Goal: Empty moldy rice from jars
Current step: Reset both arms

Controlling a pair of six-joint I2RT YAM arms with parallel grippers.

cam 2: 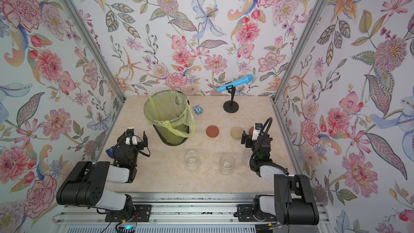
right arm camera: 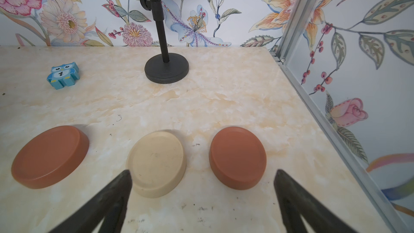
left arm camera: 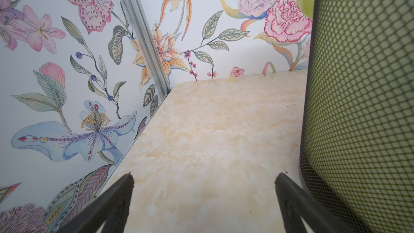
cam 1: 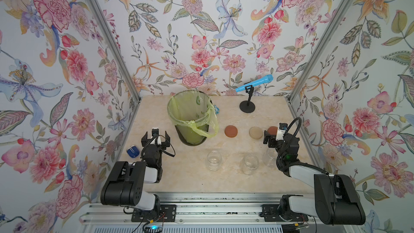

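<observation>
As I read the feeds | right gripper (right arm camera: 202, 172): fingers wide apart, empty, beige lid (right arm camera: 156, 164) and reddish lid (right arm camera: 237, 158) just ahead | jars (cam 1: 214, 160): three, lidless, behind the fingertips | left gripper (left arm camera: 203, 175): spread, beside bin (left arm camera: 358, 108)

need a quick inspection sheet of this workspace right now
surface: marble table, few dark specks
job's things: three jars upright, open, apparently empty; three lids flat on table; moldy rice nothing seen; lined bin upright
clutter: microphone on stand, owl block, blue object by left arm
grippers: left gripper open, empty, beside bin; right gripper open, empty, near lids
cables: cable loops at both wrists, none seen snagged
surroundings: floral walls, metal frame
</observation>
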